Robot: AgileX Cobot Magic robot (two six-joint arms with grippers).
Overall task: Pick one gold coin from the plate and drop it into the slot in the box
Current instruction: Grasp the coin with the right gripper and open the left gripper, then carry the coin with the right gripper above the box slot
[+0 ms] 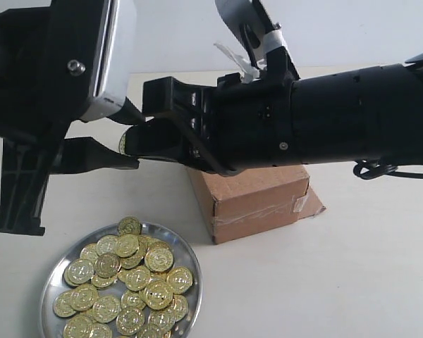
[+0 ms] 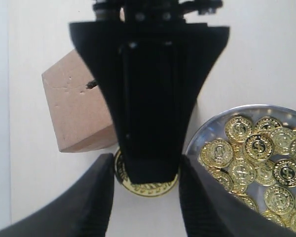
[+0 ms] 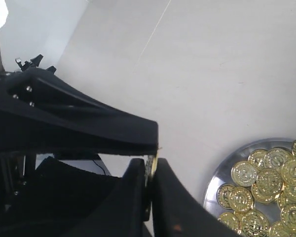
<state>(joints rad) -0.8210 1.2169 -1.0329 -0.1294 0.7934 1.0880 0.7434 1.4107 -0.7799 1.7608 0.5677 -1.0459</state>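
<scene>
The silver plate (image 1: 189, 257) at the front left holds a heap of gold coins (image 1: 127, 282). One gold coin (image 2: 150, 188) hangs in the air above the table, left of the brown box (image 1: 257, 201). My right gripper (image 3: 149, 165) reaches across from the right and is shut flat on that coin's faces. My left gripper (image 2: 147, 159) straddles the same coin, with both fingers touching its rim. The dark box slot (image 2: 91, 85) shows in the left wrist view. In the exterior view the right arm hides it.
The right arm (image 1: 338, 116) lies across the box top in the exterior view. The left arm's housing (image 1: 56, 63) fills the upper left. White tabletop (image 1: 324, 282) lies in front of and to the right of the box. A cardboard flap (image 1: 311, 205) sticks out at the box's right.
</scene>
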